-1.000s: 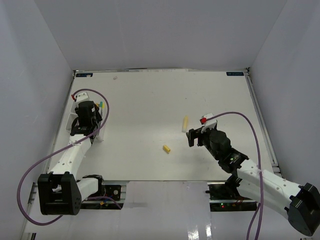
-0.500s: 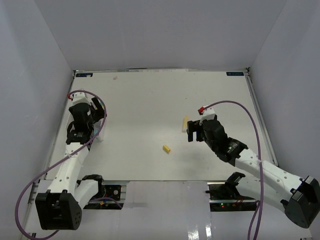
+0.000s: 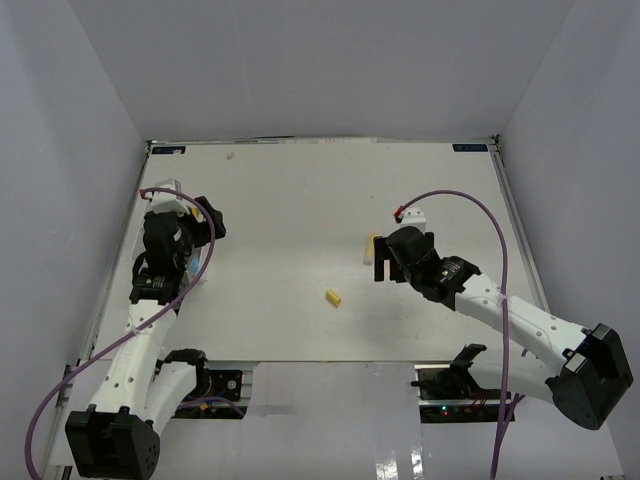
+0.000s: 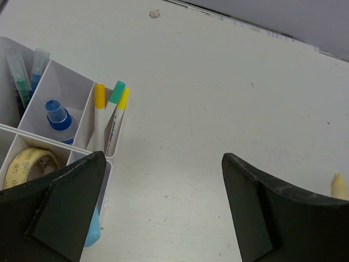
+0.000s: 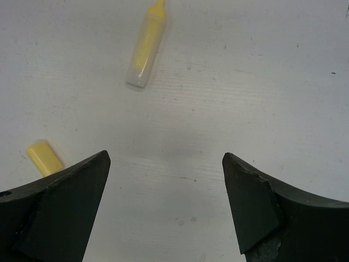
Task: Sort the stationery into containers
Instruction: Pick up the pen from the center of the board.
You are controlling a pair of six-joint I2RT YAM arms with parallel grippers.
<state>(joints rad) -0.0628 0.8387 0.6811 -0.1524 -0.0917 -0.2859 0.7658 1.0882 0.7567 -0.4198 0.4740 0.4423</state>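
The right gripper (image 5: 166,159) hangs spread wide with nothing between its jaws, low over the bare table (image 5: 262,65). The yellow marker (image 5: 146,46) lies flat just ahead of it, pointed end away. The yellow eraser piece (image 5: 44,158) lies near the marker, off by the gripper's left finger. The marker looks light, stiff and smooth, so it may roll or skid. The safest hold is probably across its barrel at mid-length, jaws square to its long axis. The eraser piece should be slightly soft and grippy, best pinched on its flat sides. The left gripper (image 4: 163,159) is likewise spread and empty beside the white tray (image 4: 54,141). Its compartments hold capped markers (image 4: 109,117), a small bottle (image 4: 57,114) and the tape ring (image 4: 27,164).
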